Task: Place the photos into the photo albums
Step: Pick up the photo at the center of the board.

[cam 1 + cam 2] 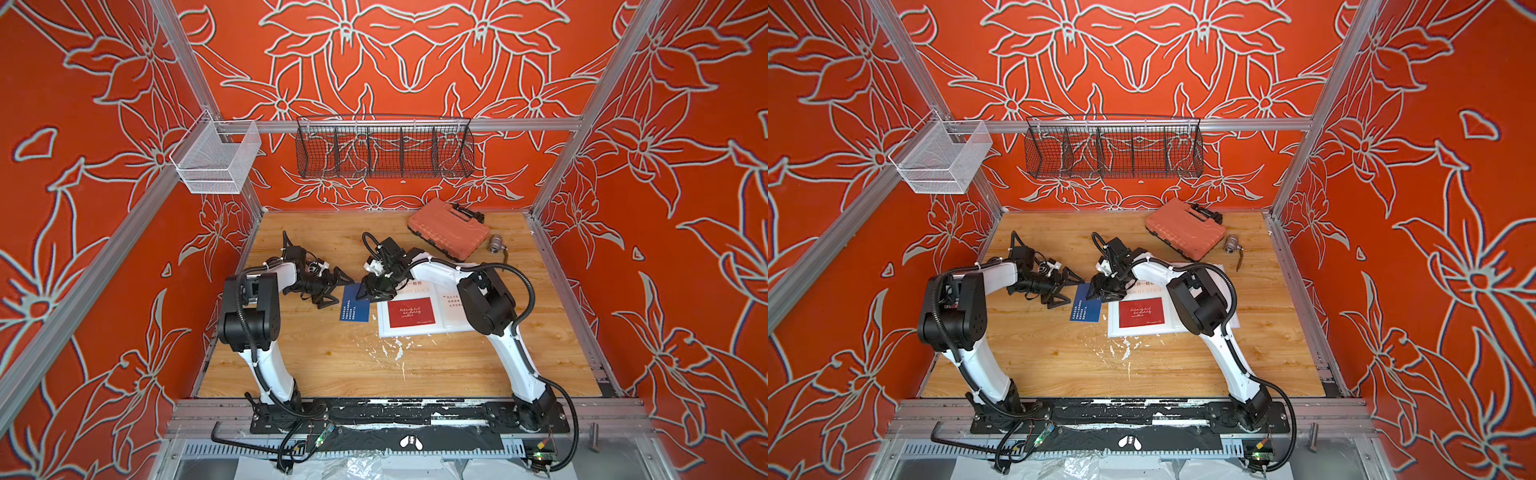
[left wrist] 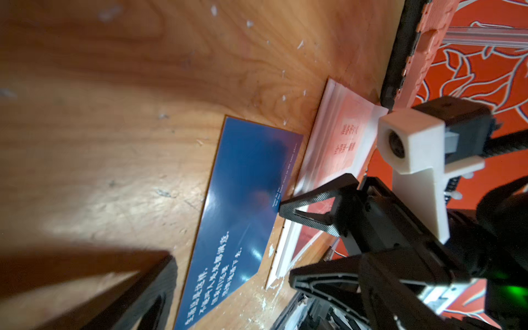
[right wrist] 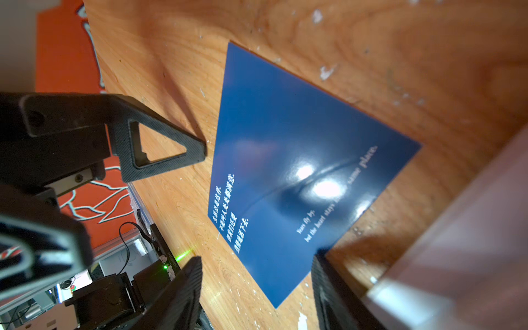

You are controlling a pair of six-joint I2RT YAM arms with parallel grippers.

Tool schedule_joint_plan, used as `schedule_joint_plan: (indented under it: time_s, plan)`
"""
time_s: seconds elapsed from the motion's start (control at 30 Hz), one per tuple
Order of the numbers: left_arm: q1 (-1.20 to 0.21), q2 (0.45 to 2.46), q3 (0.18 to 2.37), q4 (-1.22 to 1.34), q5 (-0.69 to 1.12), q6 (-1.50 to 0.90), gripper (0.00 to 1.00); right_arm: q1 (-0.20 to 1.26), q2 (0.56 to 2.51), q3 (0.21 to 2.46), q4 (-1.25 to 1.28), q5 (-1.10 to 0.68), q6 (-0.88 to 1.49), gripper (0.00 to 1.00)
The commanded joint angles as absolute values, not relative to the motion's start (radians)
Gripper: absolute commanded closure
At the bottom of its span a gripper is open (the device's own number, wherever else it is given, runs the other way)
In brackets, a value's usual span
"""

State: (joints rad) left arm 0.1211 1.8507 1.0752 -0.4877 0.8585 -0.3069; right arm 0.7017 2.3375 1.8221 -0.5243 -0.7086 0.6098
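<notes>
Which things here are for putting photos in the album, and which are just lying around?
For the job: blue card, red card, white album.
Just lying about: orange case, metal valve, black wire basket, white mesh basket.

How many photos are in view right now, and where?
2 for certain: the navy blue card flat on the table beside the album, and the dark red card on its open page. Printed white patches there may be more cards, partly hidden under the right arm.
</notes>
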Motion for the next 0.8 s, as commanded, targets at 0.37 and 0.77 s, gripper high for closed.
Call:
schedule_joint_plan:
  time_s: [0.37, 0.77]
  plan:
    - [0.084, 1.917, 1.058, -0.524, 0.802, -0.218, 0.03, 0.692, 2.405, 1.783, -0.465, -0.739, 0.741, 0.36]
    - [0.084, 1.902, 1.049, -0.530, 0.876, -0.214, 0.03, 0.689, 2.417, 1.785, -0.452, -0.761, 0.762, 0.36]
